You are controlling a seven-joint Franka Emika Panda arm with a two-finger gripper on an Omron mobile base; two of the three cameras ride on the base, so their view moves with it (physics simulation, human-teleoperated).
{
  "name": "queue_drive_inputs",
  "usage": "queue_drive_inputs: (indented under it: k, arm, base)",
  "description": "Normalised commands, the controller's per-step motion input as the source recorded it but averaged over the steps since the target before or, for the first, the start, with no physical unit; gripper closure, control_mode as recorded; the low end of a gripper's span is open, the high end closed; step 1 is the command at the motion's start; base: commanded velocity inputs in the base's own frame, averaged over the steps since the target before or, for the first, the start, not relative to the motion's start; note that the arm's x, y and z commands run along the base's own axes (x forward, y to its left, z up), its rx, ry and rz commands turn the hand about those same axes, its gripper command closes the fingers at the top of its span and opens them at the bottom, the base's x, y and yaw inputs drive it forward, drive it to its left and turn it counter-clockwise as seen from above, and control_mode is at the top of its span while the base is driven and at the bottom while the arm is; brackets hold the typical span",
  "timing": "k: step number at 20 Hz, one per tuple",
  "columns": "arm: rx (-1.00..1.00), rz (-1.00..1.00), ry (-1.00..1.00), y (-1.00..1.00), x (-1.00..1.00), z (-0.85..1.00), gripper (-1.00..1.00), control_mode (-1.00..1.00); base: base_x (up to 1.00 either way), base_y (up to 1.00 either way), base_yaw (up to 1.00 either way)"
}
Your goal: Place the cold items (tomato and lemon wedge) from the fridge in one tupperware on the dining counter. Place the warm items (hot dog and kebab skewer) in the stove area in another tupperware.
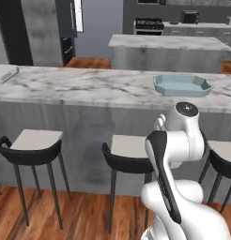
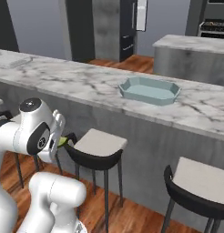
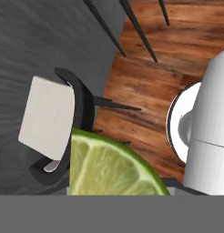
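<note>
The robot's end effector (image 2: 60, 136) hung low in front of the grey base of the dining counter, below the level of its white marble table top (image 1: 89, 86), pinching the lemon wedge (image 3: 111, 166). In the hand view the wedge's pale yellow-green cut face sat close against the camera, above a white-seated black stool (image 3: 50, 120) and the wooden floor (image 3: 145, 86). In the right base view a sliver of green (image 2: 63, 141) showed beside the hand, just left of a stool (image 2: 98, 145).

The pale blue-green eight-sided tupperware (image 1: 181, 85) rested on the table above and beyond the arm, well apart from the wedge, its inside looking bare. Behind the table stood a second marble-topped block (image 1: 169, 42), with the black range (image 1: 149, 26) against the far wall and the dark fridge (image 2: 129, 27) to the left.
</note>
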Motion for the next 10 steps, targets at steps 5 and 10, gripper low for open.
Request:
queue_drive_inputs:
  k: [5,10]
  arm:
    - [0.0,0.0,0.0,0.0,0.0,0.0,1.0,1.0]
    - [0.0,0.0,0.0,0.0,0.0,0.0,1.0,1.0]
  base:
    - [0.0,1.0,-0.25]
    - [0.11,1.0,-0.22]
